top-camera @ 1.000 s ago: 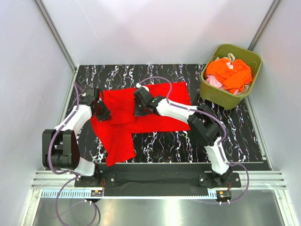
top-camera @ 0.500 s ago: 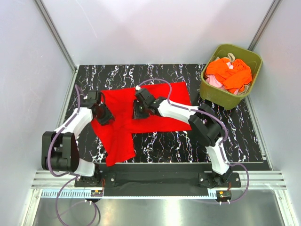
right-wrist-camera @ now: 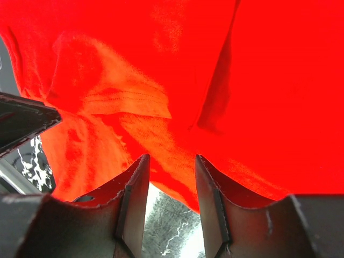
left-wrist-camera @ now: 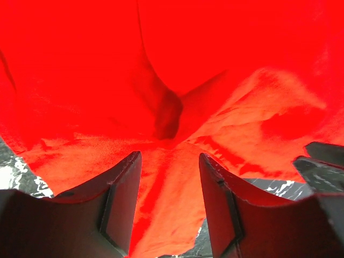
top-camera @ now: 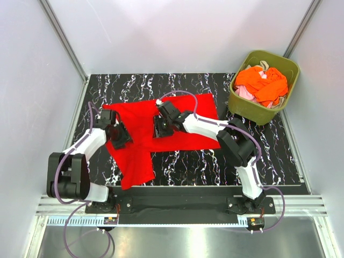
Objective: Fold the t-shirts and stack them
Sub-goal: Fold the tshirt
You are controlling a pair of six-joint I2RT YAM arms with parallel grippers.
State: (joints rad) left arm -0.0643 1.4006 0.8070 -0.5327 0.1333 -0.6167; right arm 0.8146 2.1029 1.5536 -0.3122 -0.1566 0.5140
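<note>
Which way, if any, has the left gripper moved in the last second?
Yes. The left gripper has slid toward the near edge of the table, away from its far edge, staying over the red shirt.

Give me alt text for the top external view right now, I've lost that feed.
A plain bright red cloth t-shirt lies spread unevenly on the black marbled table, with the left gripper low over its left side and the right gripper low over its middle. At far right, an olive-green plastic bin holds crumpled orange and pale pink shirts.
</note>
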